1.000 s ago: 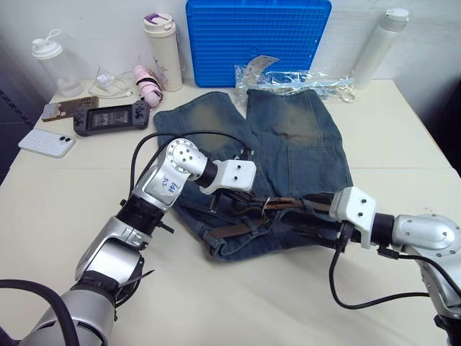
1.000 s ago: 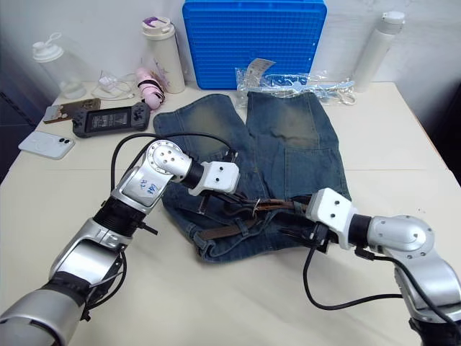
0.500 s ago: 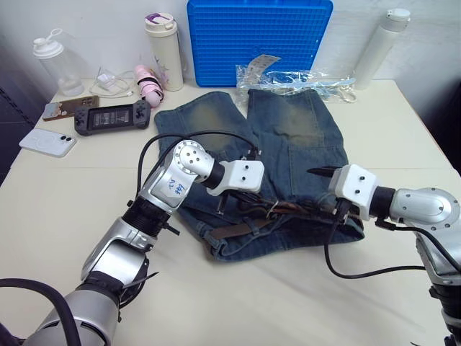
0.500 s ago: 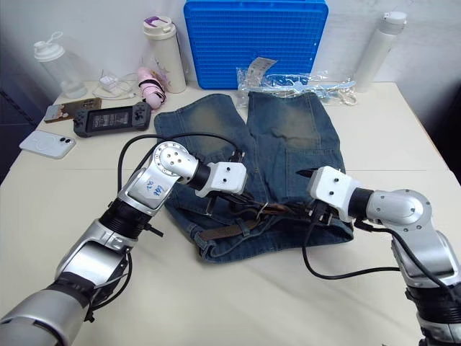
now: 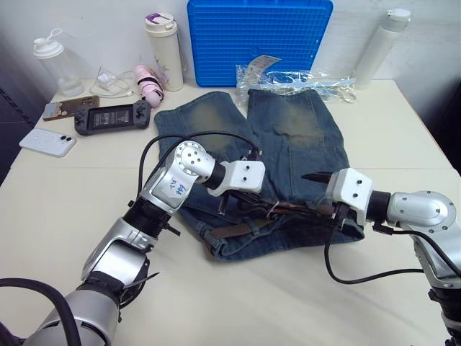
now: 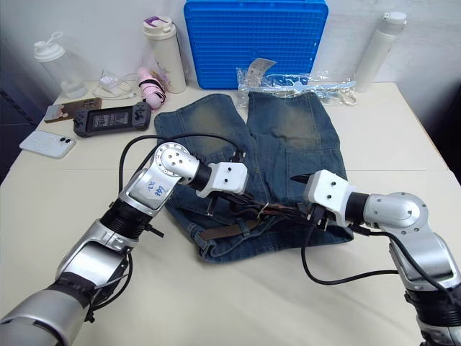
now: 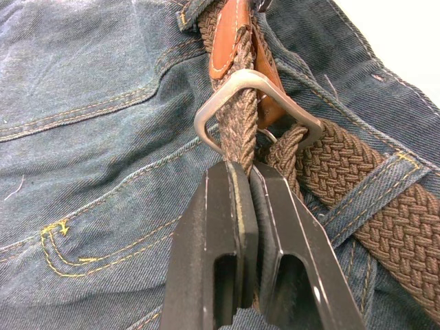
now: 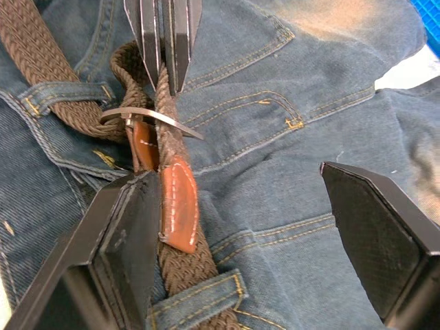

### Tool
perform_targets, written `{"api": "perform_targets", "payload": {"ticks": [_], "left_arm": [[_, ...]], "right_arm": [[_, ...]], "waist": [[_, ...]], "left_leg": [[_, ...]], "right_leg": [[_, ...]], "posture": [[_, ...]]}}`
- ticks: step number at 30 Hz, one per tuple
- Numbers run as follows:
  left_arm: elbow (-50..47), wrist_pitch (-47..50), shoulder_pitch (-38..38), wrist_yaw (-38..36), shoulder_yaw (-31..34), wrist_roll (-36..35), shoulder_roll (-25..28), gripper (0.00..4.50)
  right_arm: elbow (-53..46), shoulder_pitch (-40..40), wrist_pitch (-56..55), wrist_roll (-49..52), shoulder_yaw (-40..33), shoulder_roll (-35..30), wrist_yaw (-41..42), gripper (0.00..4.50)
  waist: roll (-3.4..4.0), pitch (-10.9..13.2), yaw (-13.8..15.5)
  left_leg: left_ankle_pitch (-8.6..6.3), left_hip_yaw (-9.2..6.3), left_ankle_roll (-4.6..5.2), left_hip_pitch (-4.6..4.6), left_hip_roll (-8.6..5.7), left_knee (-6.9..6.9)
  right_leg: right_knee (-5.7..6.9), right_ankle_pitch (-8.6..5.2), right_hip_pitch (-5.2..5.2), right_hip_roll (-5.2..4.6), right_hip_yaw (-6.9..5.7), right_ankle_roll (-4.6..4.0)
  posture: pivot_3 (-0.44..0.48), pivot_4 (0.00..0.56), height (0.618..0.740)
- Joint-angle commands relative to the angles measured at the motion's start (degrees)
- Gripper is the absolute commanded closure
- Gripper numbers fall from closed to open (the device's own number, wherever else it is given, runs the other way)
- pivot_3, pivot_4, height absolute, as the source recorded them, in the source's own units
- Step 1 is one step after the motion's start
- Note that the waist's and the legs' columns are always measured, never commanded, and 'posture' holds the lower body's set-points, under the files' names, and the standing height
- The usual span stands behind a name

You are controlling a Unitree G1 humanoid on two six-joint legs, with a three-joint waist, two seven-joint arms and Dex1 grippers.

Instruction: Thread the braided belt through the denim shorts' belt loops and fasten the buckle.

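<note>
Cream counter [image 5: 65,209] with denim shorts [image 5: 288,144] spread flat, legs pointing away. Braided belt [image 7: 385,206] runs crosswise along the near waistband. Left hand [image 7: 242,199] pinches the belt strand right below the silver buckle [image 7: 237,86]; right hand [image 8: 240,227] hovers spread wide over it.

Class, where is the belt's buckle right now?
The buckle lies on the shorts' waistband, mid-table between both grippers, just ahead of the left gripper pinching the belt.
</note>
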Motion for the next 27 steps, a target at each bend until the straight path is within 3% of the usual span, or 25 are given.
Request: {"api": "perform_targets", "payload": {"ticks": [1, 6, 24, 27], "left_arm": [[-2.11, -0.98, 0.09, 0.07, 0.22, -0.77, 0.03, 4.5], [-2.05, -1.31, 0.0, 0.34, 0.45, -0.86, 0.05, 4.5], [-2.48, -1.08, -0.48, 0.77, 0.81, -1.24, -0.32, 4.5], [-2.09, -1.16, -0.82, 0.9, 0.78, -1.26, -0.68, 4.5]], "right_arm": [[-1.64, -1.12, 0.37, -1.04, 0.49, -1.43, -0.51, 0.57], [-1.07, -2.3, 0.84, 1.09, 0.85, 0.12, -0.29, 0.57], [3.29, -3.24, -3.68, -7.33, 4.41, -0.81, -2.35, 0.57], [3.84, -3.24, -4.42, -7.43, 4.63, -0.54, -2.16, 1.43]], "waist": [[0.0, 0.0, 0.02], [0.0, 0.0, -0.02], [0.0, 0.0, -0.02], [0.0, 0.0, -0.02]], "left_leg": [[0.0, 0.0, 0.0, 0.0, 0.0, 0.0], [0.0, 0.0, 0.0, 0.0, 0.01, 0.0], [0.0, 0.01, 0.0, -0.01, 0.0, 0.0], [0.0, 0.01, 0.0, -0.01, 0.0, 0.0]], "right_leg": [[0.0, 0.0, 0.0, 0.0, 0.0, 0.0], [0.0, 0.0, 0.0, 0.0, 0.0, 0.0], [0.0, 0.0, -0.01, 0.0, 0.0, 0.0], [0.0, 0.0, -0.01, 0.0, -0.01, 0.0]], "posture": [[0.0, 0.15, 0.693], [0.0, 0.15, 0.693], [0.0, 0.15, 0.693], [0.0, 0.15, 0.693]]}}
